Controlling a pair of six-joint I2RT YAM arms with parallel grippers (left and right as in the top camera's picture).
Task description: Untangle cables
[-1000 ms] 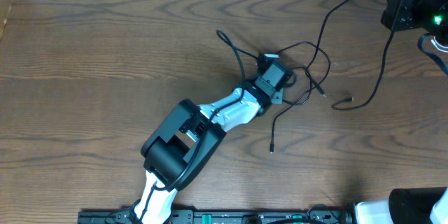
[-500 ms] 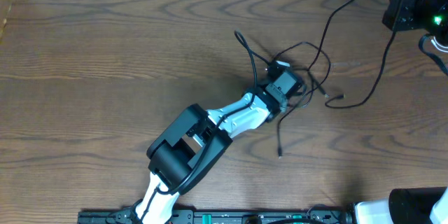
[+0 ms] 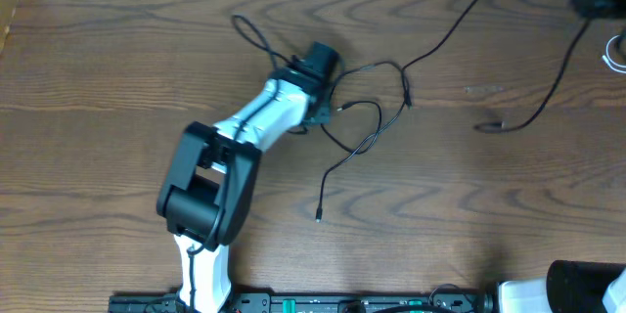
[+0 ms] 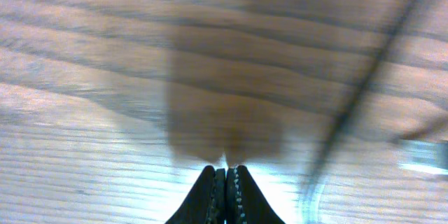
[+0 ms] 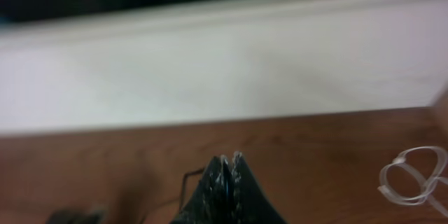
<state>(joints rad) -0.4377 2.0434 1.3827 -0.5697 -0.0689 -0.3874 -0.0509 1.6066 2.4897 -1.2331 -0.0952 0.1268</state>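
Thin black cables (image 3: 377, 122) lie spread over the middle of the wooden table (image 3: 117, 88). One loop (image 3: 249, 29) runs to my left gripper (image 3: 323, 57), which is shut on the black cable there. In the left wrist view the jaws (image 4: 225, 169) are pressed together and a blurred cable (image 4: 357, 91) passes on the right. My right gripper (image 3: 590, 5) sits at the far right corner, shut on a black cable. That cable's strands lead to a plug (image 3: 484, 127) and toward the middle. In the right wrist view the black cable (image 5: 196, 176) shows beside the shut jaws (image 5: 229, 157). A white cable loop (image 3: 616, 54) (image 5: 413, 175) lies at the right edge.
A loose plug end (image 3: 320, 217) lies toward the front. A pale wall (image 5: 224, 77) borders the table's far edge. The left arm's white and black body (image 3: 210, 186) stretches from the front edge to the middle.
My left gripper swung left and toward the far edge, dragging the black cable and stretching the tangle out. The right gripper shifted right and is now mostly out of the overhead view.
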